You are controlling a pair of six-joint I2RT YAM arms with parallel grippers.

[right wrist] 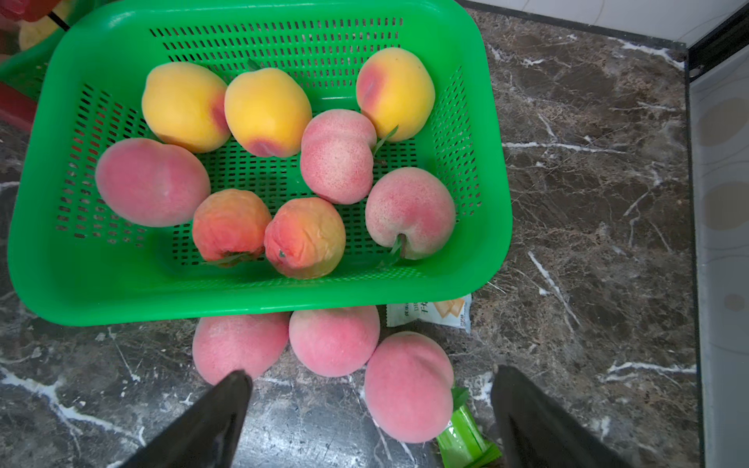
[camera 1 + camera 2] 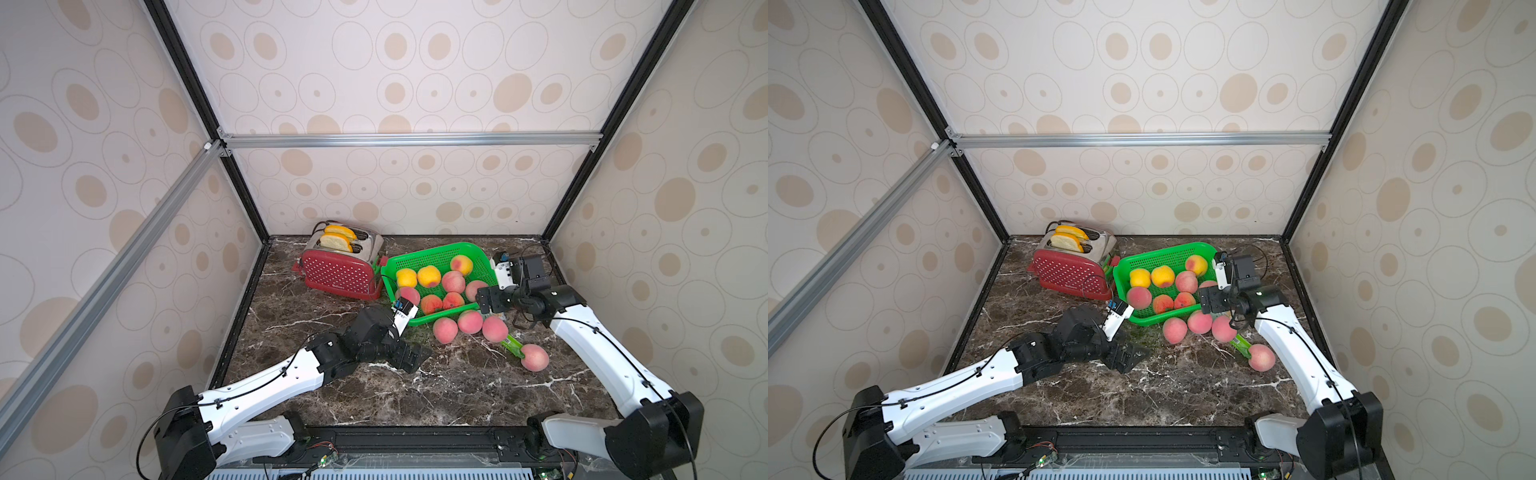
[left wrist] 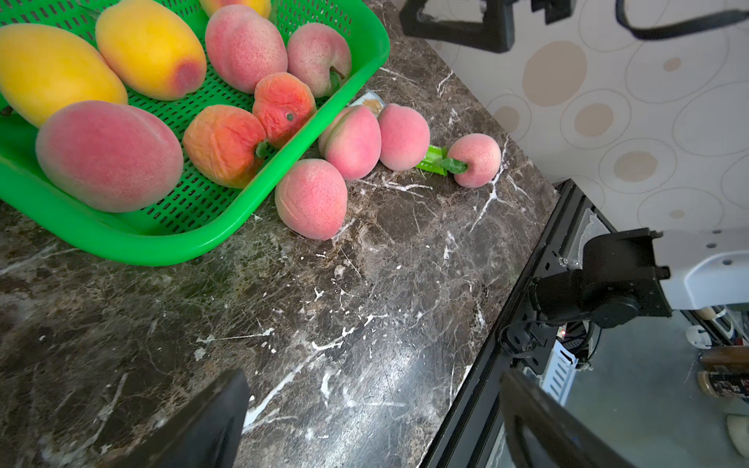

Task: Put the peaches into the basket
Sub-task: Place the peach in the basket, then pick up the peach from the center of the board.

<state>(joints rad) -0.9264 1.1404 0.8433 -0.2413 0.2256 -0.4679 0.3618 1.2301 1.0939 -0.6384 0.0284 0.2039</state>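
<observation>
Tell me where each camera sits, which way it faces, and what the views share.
Both top views: high above the robot's base, looking down at toaster, basket, left arm and right arm.
Left wrist: low on the left arm, facing four loose peaches across the table; open left hand shows.
Right wrist: above the basket's near rim, looking down; open right hand shows.
Shared: all show the basket.

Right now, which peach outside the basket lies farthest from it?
The lone pink peach beside the green wrapper; the other three cluster by the basket rim.
</observation>
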